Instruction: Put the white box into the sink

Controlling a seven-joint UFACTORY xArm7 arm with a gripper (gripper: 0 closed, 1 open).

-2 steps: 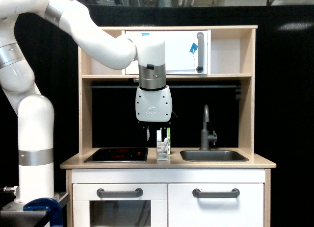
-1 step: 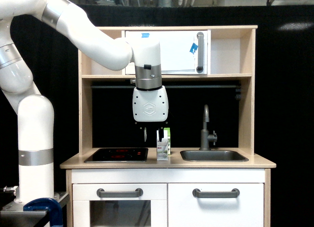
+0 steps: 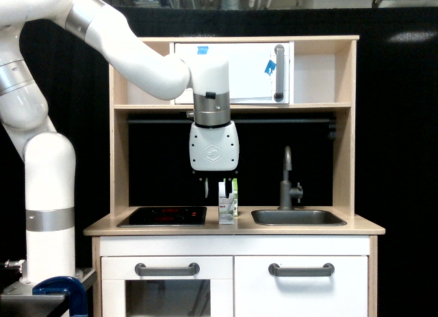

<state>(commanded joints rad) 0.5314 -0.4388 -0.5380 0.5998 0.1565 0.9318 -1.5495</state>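
White box (image 3: 224,209) upright on the counter, long axis vertical; gripper (image 3: 217,185) above, spread, holding nothing.

Jaws (image 3: 217,187) above white box (image 3: 224,206) — sink (image 3: 298,218) beside, apart.

white box (image 3: 224,206) upright on counter, beside sink (image 3: 298,218)

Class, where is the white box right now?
In the exterior view, the white box stands upright on the counter, between the stove plate and the sink.
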